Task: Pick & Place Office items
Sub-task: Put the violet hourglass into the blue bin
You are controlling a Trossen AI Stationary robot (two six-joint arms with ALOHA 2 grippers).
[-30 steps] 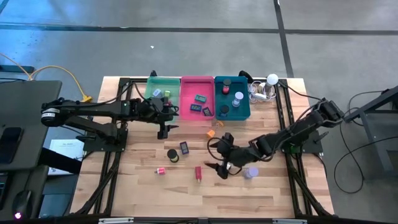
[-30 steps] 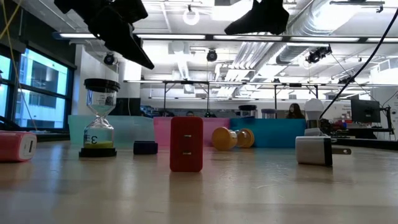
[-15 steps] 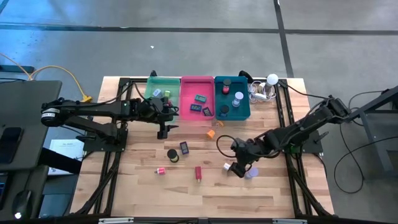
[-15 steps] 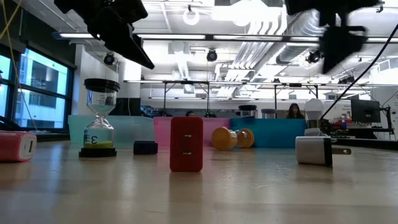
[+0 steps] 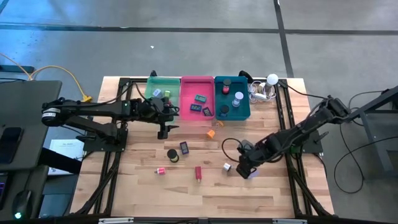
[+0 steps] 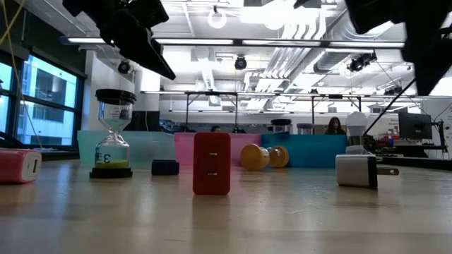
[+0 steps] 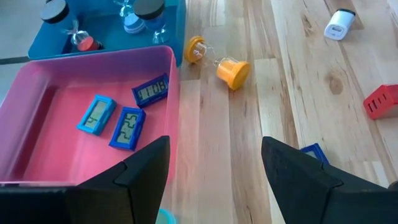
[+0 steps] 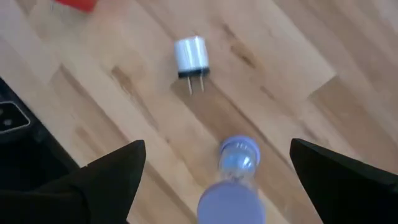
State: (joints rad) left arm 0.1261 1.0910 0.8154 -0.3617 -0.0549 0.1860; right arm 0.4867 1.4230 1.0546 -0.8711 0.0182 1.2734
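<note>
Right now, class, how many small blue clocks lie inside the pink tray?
3: one toward the blue tray's side, and two side by side, the lighter and the darker. None looks hidden.

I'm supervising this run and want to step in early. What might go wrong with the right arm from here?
The right end effector hangs open over the lavender hourglass, which stands upright and may be tipped over by the fingers. The white charger lies close by and might get nudged. The left end effector waits by the pink tray.

The table (image 5: pixel 205 186) is pale wood with visible grain, smooth and slightly shiny. The pink tray (image 7: pixel 37 149) looks like matt plastic. The white charger (image 8: pixel 191 55) looks like smooth plastic with metal prongs.
</note>
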